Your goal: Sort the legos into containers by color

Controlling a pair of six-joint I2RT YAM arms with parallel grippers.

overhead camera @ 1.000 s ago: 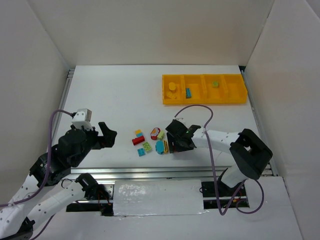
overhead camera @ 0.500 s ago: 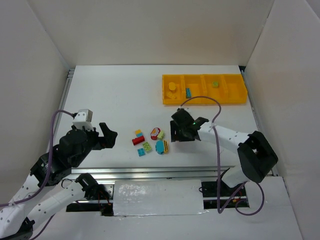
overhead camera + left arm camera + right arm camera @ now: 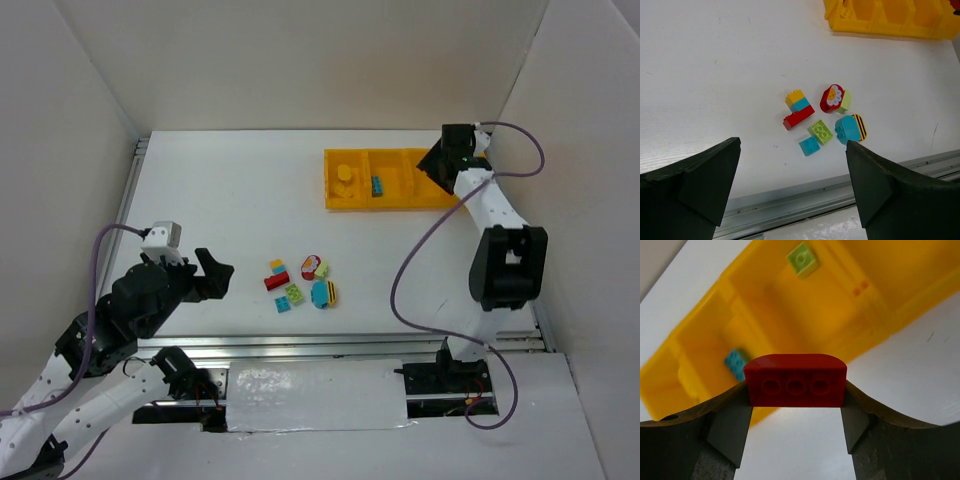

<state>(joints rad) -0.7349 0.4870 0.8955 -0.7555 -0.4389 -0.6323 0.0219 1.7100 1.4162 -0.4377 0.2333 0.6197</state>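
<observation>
- Presently clamped in right tool: red brick, gripped at its two ends, hanging over the yellow tray.
- Judged light, rigid, smooth-sided; liable to slip if pinched off-centre; best taken by flat opposite faces.
- Left tool spread wide, empty, above loose bricks on the surface.
- Hidden: brick's underside; tray's right end behind the right arm from above; compartment beneath brick not determinable.

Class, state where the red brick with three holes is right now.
In the right wrist view, the red brick is clamped in the right gripper, raised by the right end of the yellow tray at the table's far right.
</observation>
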